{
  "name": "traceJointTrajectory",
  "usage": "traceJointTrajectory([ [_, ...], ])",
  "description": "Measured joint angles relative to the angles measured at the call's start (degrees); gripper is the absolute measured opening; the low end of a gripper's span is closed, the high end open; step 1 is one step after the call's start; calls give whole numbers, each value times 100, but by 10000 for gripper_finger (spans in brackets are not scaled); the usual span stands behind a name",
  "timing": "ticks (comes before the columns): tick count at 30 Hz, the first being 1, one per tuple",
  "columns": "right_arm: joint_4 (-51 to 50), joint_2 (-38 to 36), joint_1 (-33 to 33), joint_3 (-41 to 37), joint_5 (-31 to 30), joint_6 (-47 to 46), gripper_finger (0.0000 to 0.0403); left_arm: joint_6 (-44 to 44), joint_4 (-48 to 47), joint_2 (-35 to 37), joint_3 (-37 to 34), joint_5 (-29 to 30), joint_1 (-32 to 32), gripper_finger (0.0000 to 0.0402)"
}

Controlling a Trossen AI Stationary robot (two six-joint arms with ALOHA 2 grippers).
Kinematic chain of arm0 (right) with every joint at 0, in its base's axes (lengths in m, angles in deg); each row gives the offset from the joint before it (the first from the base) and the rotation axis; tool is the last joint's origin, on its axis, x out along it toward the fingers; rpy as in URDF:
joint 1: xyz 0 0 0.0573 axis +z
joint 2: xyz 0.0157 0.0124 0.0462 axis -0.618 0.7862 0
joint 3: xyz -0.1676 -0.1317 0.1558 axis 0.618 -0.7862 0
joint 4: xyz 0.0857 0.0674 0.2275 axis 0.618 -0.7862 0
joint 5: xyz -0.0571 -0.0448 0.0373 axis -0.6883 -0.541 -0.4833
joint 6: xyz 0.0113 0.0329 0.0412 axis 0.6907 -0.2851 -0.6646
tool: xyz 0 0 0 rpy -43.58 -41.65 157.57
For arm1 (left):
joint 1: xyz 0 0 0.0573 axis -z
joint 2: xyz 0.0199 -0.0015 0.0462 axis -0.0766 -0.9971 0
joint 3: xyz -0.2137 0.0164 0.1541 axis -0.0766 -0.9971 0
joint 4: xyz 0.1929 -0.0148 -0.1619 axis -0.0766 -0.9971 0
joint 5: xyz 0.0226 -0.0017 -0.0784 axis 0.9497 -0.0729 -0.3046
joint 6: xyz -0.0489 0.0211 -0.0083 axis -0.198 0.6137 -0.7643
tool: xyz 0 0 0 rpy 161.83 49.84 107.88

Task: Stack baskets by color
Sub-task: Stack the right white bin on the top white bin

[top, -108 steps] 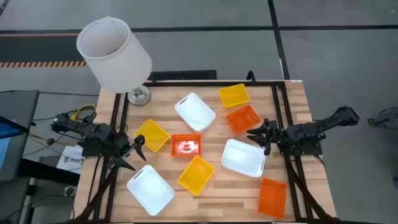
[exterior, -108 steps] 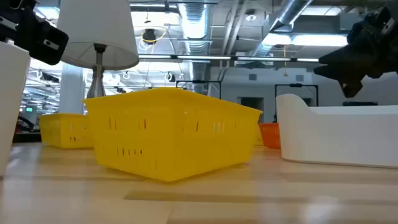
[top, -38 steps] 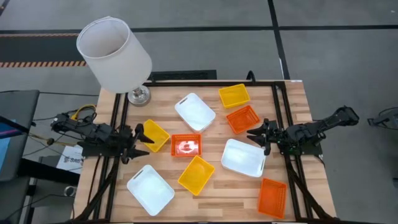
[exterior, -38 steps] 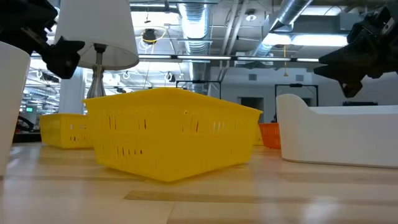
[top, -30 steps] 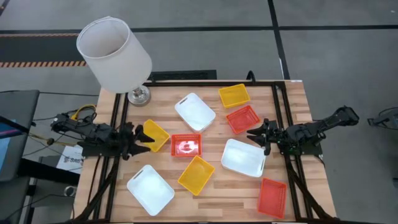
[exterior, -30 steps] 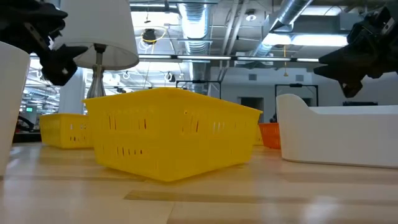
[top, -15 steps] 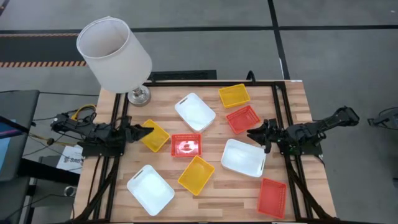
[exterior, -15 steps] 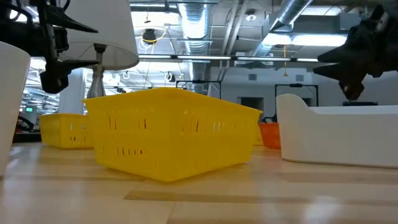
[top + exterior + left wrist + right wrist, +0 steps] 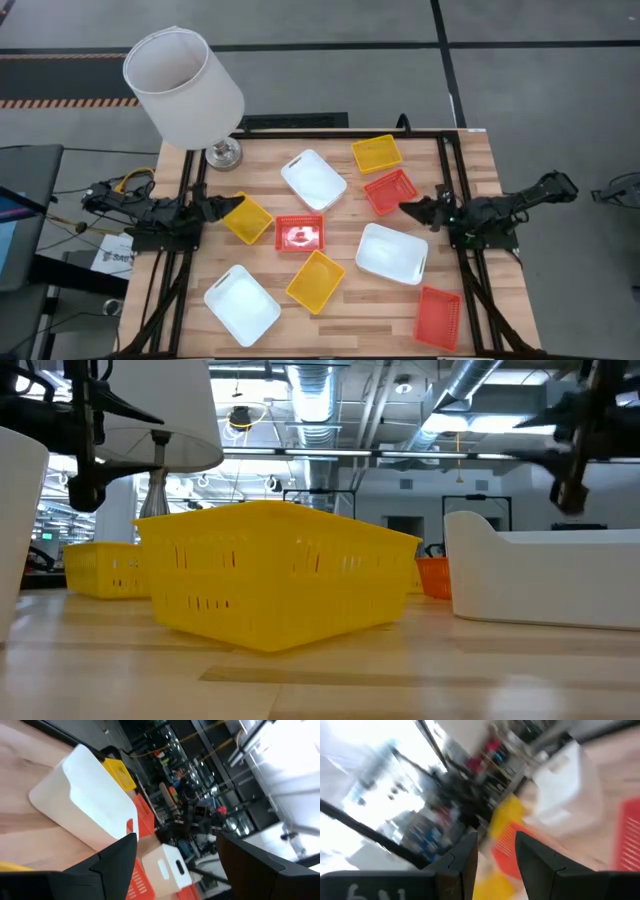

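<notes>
since the earlier frames the left gripper (image 9: 222,207) has moved toward the back of the tabletop and turned over, so its tips now hover well above a yellow basket (image 9: 248,218) — likely lining up to lift it. its jaws stand apart and grip nothing yet; they do not touch the rim.

nothing is stacked: all nine baskets lie singly across the tabletop. a white basket (image 9: 241,305) sits near the front left corner, an orange basket (image 9: 299,234) at the centre, another yellow basket (image 9: 316,281) just in front of it.

toward the right edge, the right gripper (image 9: 408,210) has rolled too — it hovers between the red-orange basket (image 9: 390,191) and a white basket (image 9: 391,253), jaws partly parted, empty, touching neither as far as shows.
</notes>
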Motion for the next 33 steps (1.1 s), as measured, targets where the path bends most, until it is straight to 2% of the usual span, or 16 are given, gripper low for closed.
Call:
traceJointTrajectory([
  [2, 641, 0, -73, 45, -1, 106, 156, -287, 235, -3, -13, 58, 0, 262],
  [4, 1023, 0, -130, 295, 101, 650, 159, -303, 979, -4, -15, 6, 0, 262],
  [7, 1088, 80, -139, 1000, 139, 1775, 164, 557, 2577, -20, -11, -136, 1, 262],
  [10, 527, 490, -142, 1920, 56, 2673, 170, 1702, 3836, -139, 171, -114, 0, 261],
  [12, -311, 847, -142, 2657, 22, 2860, 174, 2283, 3951, -287, 555, -87, 0, 257],
  [14, -1545, 1274, -140, 3447, 6, 2801, 178, 2642, 3637, -540, 1032, -95, 0, 254],
  [18, -4422, 2392, -139, 4952, 22, 2148, 191, 2868, 2376, -1296, 2214, -275, 0, 252],
  [21, -6385, 3281, -140, 5881, 336, 1554, 199, 2620, 1007, -1954, 3153, -467, 0, 252],
  [23, -7432, 3842, -140, 6290, 617, 1273, 203, 2152, -151, -2421, 3789, -541, 0, 252],
  [25, -8112, 4376, -138, 6519, 974, 1130, 206, 1677, -1326, -2843, 4331, -733, 0, 252],
  [28, -8508, 5038, -139, 6576, 1680, 1133, 209, 1164, -2490, -3411, 4904, -1109, 0, 252],
  [33, -8903, 6070, -245, 6576, 2502, 1452, 209, 754, -3003, -4038, 5191, -1353, 2, 252],
])
